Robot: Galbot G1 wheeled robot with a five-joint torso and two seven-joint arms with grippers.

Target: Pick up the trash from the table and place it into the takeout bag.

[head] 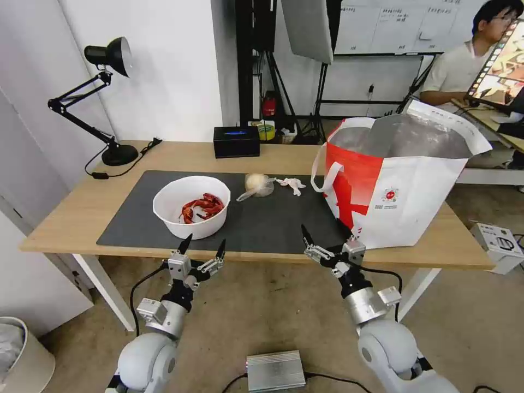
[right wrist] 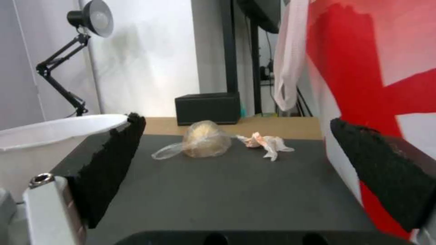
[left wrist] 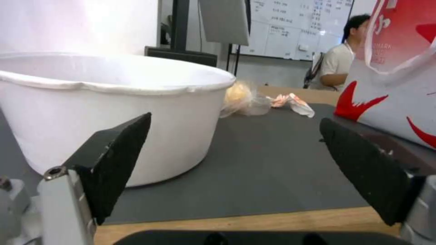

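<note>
A white round bowl (head: 191, 206) (left wrist: 109, 112) (right wrist: 41, 143) with red crayfish shells sits on the dark mat at the left. To the right of it lie a clear bag with a pale lump (head: 257, 184) (left wrist: 243, 98) (right wrist: 202, 140) and a crumpled white tissue (head: 291, 184) (left wrist: 294, 102) (right wrist: 268, 142). The white-and-red takeout bag (head: 398, 180) (left wrist: 400, 78) (right wrist: 377, 68) stands open on the right. My left gripper (head: 202, 246) (left wrist: 236, 163) hangs open at the table's front edge, just before the bowl. My right gripper (head: 326, 232) (right wrist: 236, 163) is open near the bag's front corner.
The light-wood table (head: 71, 213) carries a black tissue box (head: 236, 141) (right wrist: 208, 108) at the back and a black desk lamp (head: 103, 98) (right wrist: 73, 54) at the back left. A white bin (head: 22, 355) stands on the floor at left, a small box (head: 499, 245) at right.
</note>
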